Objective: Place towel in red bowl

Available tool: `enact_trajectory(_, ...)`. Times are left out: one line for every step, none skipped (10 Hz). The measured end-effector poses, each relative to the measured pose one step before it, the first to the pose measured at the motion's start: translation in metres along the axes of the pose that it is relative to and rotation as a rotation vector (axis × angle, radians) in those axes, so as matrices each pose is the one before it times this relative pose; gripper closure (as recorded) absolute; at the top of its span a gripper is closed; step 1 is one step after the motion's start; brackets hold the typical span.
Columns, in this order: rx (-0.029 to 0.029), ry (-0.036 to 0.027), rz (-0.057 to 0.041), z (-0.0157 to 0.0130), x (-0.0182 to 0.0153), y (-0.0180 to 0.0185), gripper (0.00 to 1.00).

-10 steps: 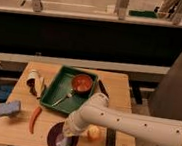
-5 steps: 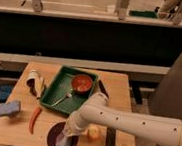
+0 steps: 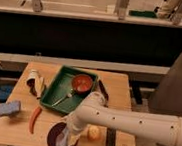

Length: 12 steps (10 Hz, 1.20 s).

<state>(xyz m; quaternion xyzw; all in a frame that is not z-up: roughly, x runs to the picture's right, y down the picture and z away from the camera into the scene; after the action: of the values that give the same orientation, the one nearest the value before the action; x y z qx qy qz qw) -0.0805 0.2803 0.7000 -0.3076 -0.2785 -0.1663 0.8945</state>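
A red bowl (image 3: 82, 83) sits in the far right corner of a green tray (image 3: 62, 86) on the wooden table (image 3: 118, 86). The pale towel (image 3: 65, 139) lies in a dark purple bowl (image 3: 53, 135) at the table's front edge. My gripper (image 3: 70, 128), at the end of the white arm (image 3: 138, 125) that reaches in from the right, is just above the purple bowl and open at the top of the towel. It is well in front of the red bowl.
A utensil (image 3: 62, 99) lies in the tray. A blue sponge (image 3: 8, 108) and a red chili (image 3: 34, 119) lie at front left. A white can (image 3: 34, 81) lies at the left. A yellow fruit (image 3: 93, 133) and a black bar (image 3: 111, 139) lie right of the purple bowl.
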Motion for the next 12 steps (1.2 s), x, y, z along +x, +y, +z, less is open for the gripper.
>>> enact_trajectory(-0.00638,0.00535,-0.00293,0.00143,-0.00079,-0.00005,0.22)
enact_trajectory(-0.00852,0.00836,-0.00235,0.00155,-0.00014,0.00023,0.25)
enact_trajectory(-0.00392,0.00382,0.00018,0.00057,0.00028,0.00016,0.3)
enact_trajectory(-0.00406,0.0044,0.00201,0.0006,0.00038,0.0001,0.35)
enact_trajectory(-0.00382,0.00435,0.00537,0.00076,0.00075,0.00006,0.35)
enact_trajectory(-0.00434,0.00521,0.01007,0.00114,0.00132,-0.00025,0.35)
enact_trajectory(-0.00438,0.0058,0.00994,0.00097,0.00165,-0.00023,0.35)
enact_trajectory(-0.0077,0.00945,0.01149,0.00186,0.00194,-0.00028,0.35)
enact_trajectory(-0.00968,0.01001,0.01489,0.00255,0.00213,-0.00051,0.35)
enact_trajectory(-0.01525,0.00796,0.01962,0.00405,0.00315,-0.00051,0.35)
enact_trajectory(-0.00836,0.00016,0.01409,0.0025,0.00169,-0.00077,0.36)
enact_trajectory(-0.00974,-0.00012,0.02537,0.0023,0.00466,-0.00001,0.42)
